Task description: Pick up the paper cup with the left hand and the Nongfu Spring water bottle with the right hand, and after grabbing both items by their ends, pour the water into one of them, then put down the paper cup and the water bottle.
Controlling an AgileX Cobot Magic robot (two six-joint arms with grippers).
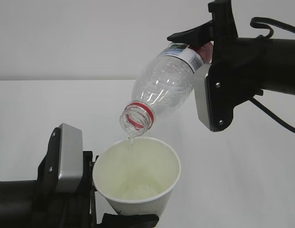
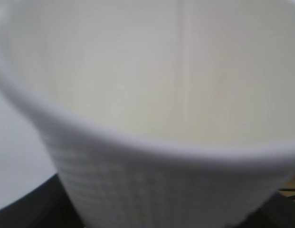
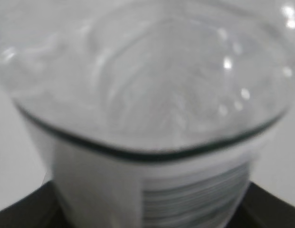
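The white paper cup (image 1: 137, 178) tilts slightly, mouth up, with my left gripper (image 1: 109, 192) shut on its lower part at the bottom left. Close up in the left wrist view, the cup (image 2: 152, 180) fills the frame, cream inside. The clear Nongfu Spring water bottle (image 1: 164, 83) slants mouth-down over the cup, its red neck ring just above the rim. My right gripper (image 1: 199, 57) is shut on its labelled base end. A thin stream of water (image 1: 131, 140) falls into the cup, where a little lies at the bottom. The right wrist view shows the bottle (image 3: 152, 95) and its label.
A plain white table (image 1: 52, 114) stretches behind and beside both arms, with a pale wall (image 1: 66, 38) beyond it. A black cable (image 1: 275, 118) hangs from the right arm.
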